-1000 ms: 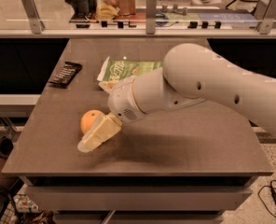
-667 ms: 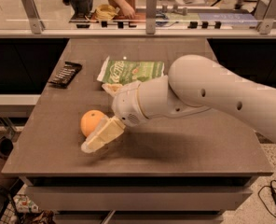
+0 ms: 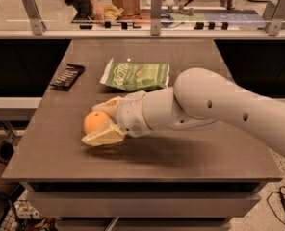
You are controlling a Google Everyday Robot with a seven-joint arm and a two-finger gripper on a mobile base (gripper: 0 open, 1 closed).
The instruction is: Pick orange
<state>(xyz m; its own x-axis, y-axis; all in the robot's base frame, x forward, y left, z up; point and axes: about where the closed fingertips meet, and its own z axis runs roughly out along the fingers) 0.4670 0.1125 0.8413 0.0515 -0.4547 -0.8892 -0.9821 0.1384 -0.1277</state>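
Note:
The orange [image 3: 95, 120] is round and lies on the brown table [image 3: 181, 162], left of centre. My gripper [image 3: 91, 124] reaches in from the right on a thick white arm [image 3: 214, 105]. Its two cream fingers straddle the orange. One finger [image 3: 106, 105] lies against the far side and the other [image 3: 103, 135] against the near side, low by the table top. The orange is not yet clamped between them and still rests at table height.
A green snack bag [image 3: 137, 76] lies just behind the gripper. A dark flat packet [image 3: 68, 76] lies at the table's left edge. A rail with metal posts [image 3: 154, 13] runs along the far end. The floor drops off on both sides.
The gripper has turned and moved in, so both fingers now flank the orange; before, only one finger showed in front of it. The orange has hardly shifted.

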